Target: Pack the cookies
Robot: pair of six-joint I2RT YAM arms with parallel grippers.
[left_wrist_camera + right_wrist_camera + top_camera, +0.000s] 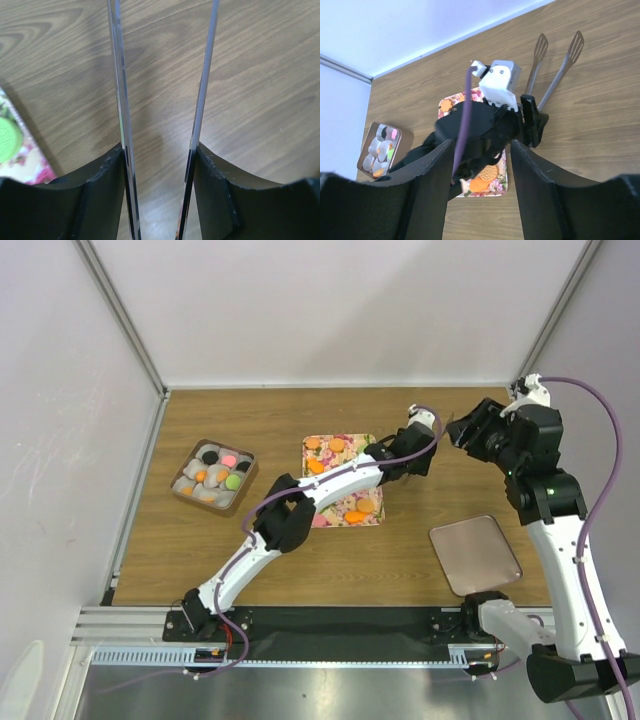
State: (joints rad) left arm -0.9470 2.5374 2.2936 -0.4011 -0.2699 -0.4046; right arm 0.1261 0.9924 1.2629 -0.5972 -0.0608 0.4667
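Orange cookies (315,466) lie on the floral tray (340,516); four of them show in the right wrist view (481,185). A green cookie (6,140) sits on the tray's edge (31,167) in the left wrist view. More cookies, black, pink, green (233,481) and orange, sit among white paper cups in a brown tin (186,496). My left gripper (436,444) (159,150) (534,120) is past the tray's right edge and holds metal tongs (555,75) (120,90). The blades are apart over bare wood with nothing between them. My right gripper (468,430) (479,145) is open and empty, raised above the left wrist.
An empty metal lid or tray (475,555) lies at the front right by the right arm's base. The tin also shows in the right wrist view (368,161). White walls enclose the table at the back and both sides.
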